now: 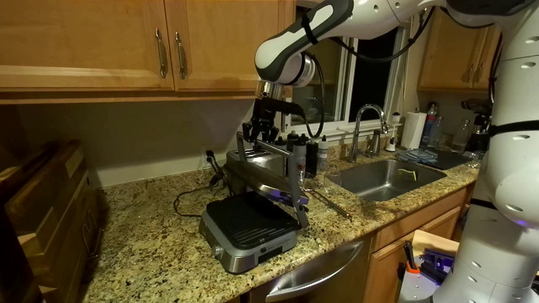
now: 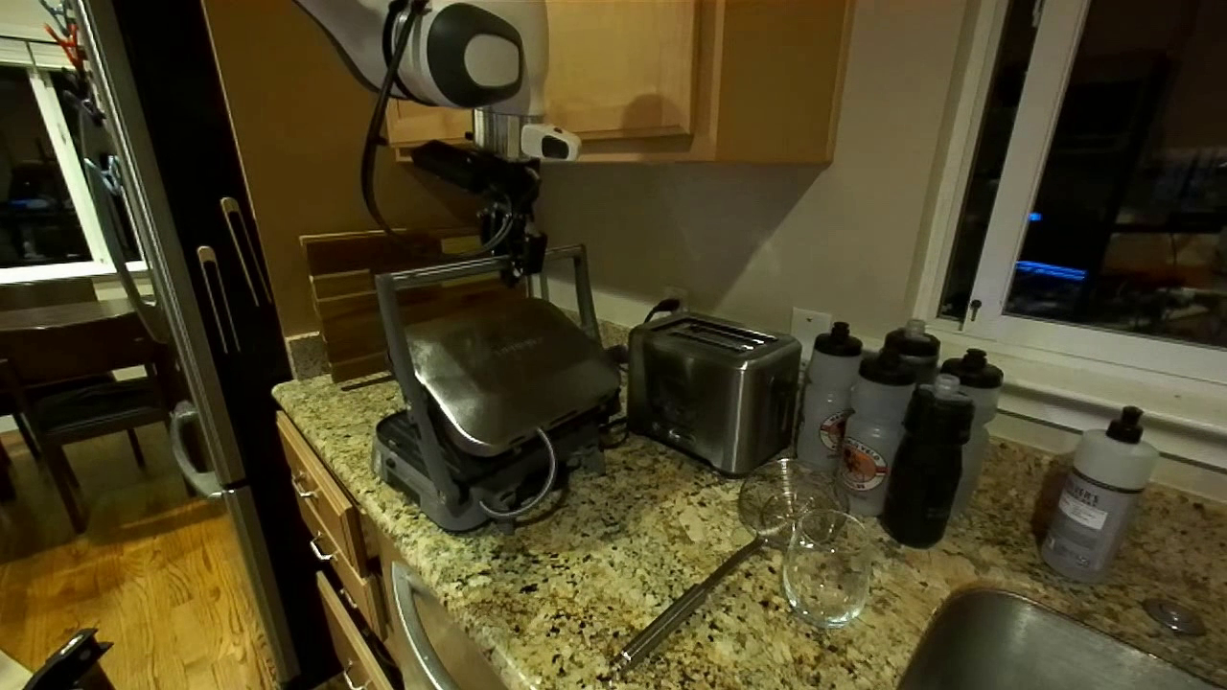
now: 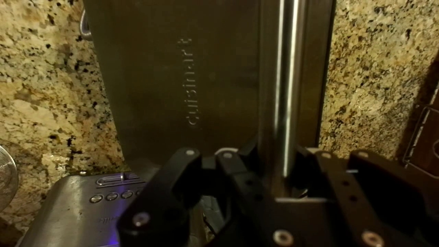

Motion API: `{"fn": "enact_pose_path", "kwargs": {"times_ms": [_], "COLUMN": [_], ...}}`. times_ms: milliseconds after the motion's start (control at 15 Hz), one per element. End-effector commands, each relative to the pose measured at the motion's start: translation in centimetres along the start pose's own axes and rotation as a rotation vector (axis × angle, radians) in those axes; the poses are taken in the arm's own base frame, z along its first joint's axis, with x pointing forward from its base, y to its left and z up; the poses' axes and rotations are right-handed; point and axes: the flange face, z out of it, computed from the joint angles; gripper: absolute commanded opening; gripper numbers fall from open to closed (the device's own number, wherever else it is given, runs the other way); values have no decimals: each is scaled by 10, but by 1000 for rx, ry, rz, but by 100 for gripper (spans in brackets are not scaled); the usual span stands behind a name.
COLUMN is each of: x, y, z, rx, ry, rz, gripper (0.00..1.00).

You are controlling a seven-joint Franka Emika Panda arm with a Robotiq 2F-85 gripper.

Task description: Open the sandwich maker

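Note:
The sandwich maker is a grey-silver press on the granite counter. Its lid is raised at a slant above the dark ribbed lower plate, with a gap between them. The lid's top also shows in an exterior view and in the wrist view. The bar handle stands above the lid; it also shows in an exterior view and the wrist view. My gripper points down at the bar. In the wrist view its fingers close on both sides of the bar. The fingertips are dark.
A steel toaster stands beside the press near the wall. Several bottles, a glass and a long-handled strainer are nearby. A black cord lies behind. Wooden boards and a sink flank the area; cabinets hang above.

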Motion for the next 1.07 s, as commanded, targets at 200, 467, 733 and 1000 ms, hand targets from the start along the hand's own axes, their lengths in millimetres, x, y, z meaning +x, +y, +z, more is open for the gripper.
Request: {"fn": "enact_pose_path", "kwargs": {"times_ms": [200, 467, 733, 1000], "x": [-4, -1, 1, 2], "y": [29, 83, 144, 174], "z": [-20, -44, -46, -33], "rx": [-30, -63, -111, -139], "ry": [29, 69, 62, 37], "rz": [26, 102, 180, 223], "gripper": [5, 4, 4, 4]}}
